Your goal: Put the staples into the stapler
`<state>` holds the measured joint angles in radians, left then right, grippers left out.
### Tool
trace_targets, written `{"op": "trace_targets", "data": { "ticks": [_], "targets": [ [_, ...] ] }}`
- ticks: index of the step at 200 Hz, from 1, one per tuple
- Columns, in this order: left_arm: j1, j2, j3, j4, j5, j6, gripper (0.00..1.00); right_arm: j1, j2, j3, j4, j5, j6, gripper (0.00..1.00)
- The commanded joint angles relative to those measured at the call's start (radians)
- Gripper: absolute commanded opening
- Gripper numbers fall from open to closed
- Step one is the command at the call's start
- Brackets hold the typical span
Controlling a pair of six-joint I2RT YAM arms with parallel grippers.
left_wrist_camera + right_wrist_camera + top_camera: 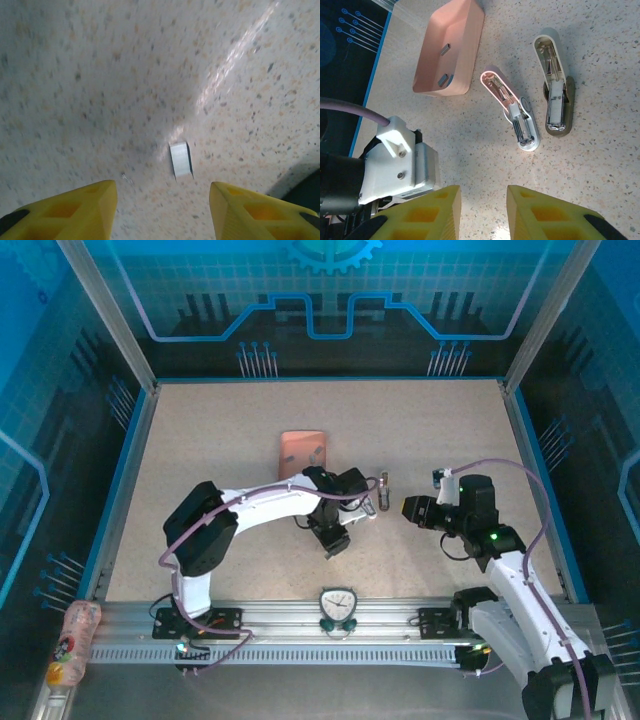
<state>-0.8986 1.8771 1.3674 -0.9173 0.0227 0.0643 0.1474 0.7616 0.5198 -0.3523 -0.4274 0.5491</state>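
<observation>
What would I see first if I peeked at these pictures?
A pink stapler and a beige stapler lie flipped open side by side on the speckled table. Beside them sits a salmon tray with staple strips inside. One more strip lies alone, just ahead of the open left jaws.

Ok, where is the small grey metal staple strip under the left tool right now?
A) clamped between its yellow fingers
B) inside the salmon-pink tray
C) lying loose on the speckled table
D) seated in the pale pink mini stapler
C: the left wrist view shows the small grey metal staple strip lying flat on the speckled table, apart from both yellow fingers of the left tool, whose jaws stand open.
</observation>
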Motion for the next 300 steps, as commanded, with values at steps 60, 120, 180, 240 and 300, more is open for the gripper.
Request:
{"op": "trace_targets", "data": {
  "ticks": [60,120,180,240,300],
  "targets": [
    [-0.042,-0.013,-0.077,-0.035,-0.046,-0.175,0.48,0.011,-0.019,0.001,0.003,-0.017,0.015,0.30],
    [-0.057,0.020,-0.094,0.020,-0.047,-0.189,0.44,0.025,-0.024,-0.001,0.008,-0.007,0.026,0.30],
    [-0.064,0.056,-0.093,0.052,-0.044,-0.194,0.39,0.035,-0.021,-0.001,0.009,0.005,0.028,0.30],
    [-0.073,0.070,-0.092,0.060,-0.036,-0.199,0.37,0.041,-0.018,-0.001,0.010,0.010,0.026,0.30],
    [-0.076,0.091,-0.105,0.062,-0.041,-0.207,0.29,0.042,-0.018,-0.002,0.005,0.013,0.021,0.30]
  ]
}}
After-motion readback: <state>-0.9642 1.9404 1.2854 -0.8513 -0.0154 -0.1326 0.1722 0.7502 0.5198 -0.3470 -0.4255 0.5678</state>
